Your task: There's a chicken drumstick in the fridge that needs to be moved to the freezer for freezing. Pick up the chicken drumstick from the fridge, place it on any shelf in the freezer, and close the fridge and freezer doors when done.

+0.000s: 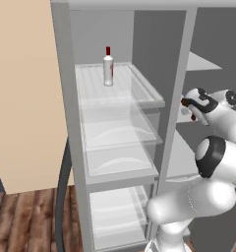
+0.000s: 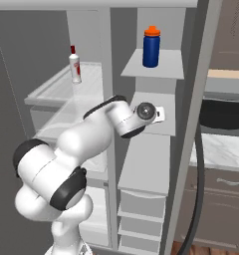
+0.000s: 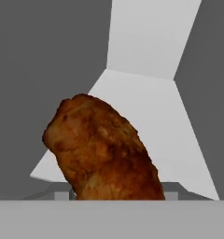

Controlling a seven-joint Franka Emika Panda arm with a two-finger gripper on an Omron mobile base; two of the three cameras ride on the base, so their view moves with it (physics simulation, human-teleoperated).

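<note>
arm: white, raised from the lower left, its hand [image 2: 154,113] reached into the freezer [image 2: 150,164] over the second shelf [image 2: 161,127]
top shelf [image 2: 169,69]: a blue orange-capped bottle [image 2: 151,47] is stood upright
fridge [image 2: 61,99]: a white red-capped bottle [image 2: 74,65] is seen upright on a glass shelf
door edge [image 2: 193,124]: seen at right

One chicken drumstick [image 3: 102,149] — two bottles: white [image 1: 108,66], blue [image 2: 151,47].
</note>
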